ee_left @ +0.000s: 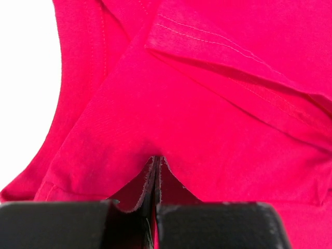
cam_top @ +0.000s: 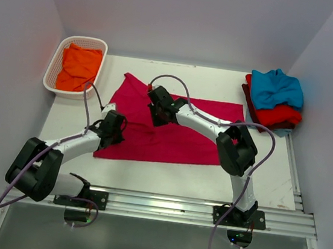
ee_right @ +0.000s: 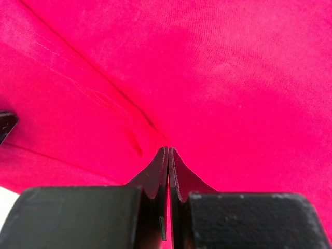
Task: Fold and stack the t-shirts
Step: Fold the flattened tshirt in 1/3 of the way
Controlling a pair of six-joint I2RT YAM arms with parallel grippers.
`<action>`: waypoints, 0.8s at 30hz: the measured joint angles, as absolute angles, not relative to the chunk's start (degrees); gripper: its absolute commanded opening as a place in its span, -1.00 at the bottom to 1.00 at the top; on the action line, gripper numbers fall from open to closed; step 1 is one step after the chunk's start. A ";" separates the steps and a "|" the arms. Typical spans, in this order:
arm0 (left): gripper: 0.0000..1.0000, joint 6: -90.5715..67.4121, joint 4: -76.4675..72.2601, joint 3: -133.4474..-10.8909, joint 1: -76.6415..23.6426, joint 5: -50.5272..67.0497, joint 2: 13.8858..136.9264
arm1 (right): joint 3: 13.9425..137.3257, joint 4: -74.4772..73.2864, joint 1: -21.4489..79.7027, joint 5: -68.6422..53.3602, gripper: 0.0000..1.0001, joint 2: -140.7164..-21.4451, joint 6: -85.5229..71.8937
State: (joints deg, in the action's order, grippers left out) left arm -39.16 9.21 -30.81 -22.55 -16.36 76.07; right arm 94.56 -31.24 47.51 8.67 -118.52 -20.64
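The left claw (ee_left: 156, 162) was clenched with a pinch of the pink shirt (cam_top: 177, 135) caught between its tips. The right claw (ee_right: 167, 153) was clamped as well, with cloth puckering up to it, so it looked to be grasping the same shirt.

The pink shirt lay spread flat just right of the basket (cam_top: 52, 68), on its near side. It was a thin, soft, light knit that would likely drape and sag, with little slip and nothing fragile. A shallow pinch might lift only the top ply. Hems or sleeve seams, taking both layers, looked the better hold.

Its long axis ran sideways, away from the basket, and one corner peaked back toward the basket. I couldn't tell which end was the neck.

An orange shirt (cam_top: 79, 68) sat in the basket. The stack (cam_top: 272, 101) was far right of it.
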 measured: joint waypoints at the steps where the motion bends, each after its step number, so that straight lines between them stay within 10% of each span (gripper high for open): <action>1: -1.00 -39.77 10.72 -30.98 -22.55 -17.23 75.75 | 94.48 -31.07 47.42 7.60 -1.00 -118.52 -20.88; 24: -1.00 -42.87 20.91 -32.49 -22.55 -21.39 74.26 | 100.60 -23.59 53.89 -16.49 -1.00 -130.17 -24.05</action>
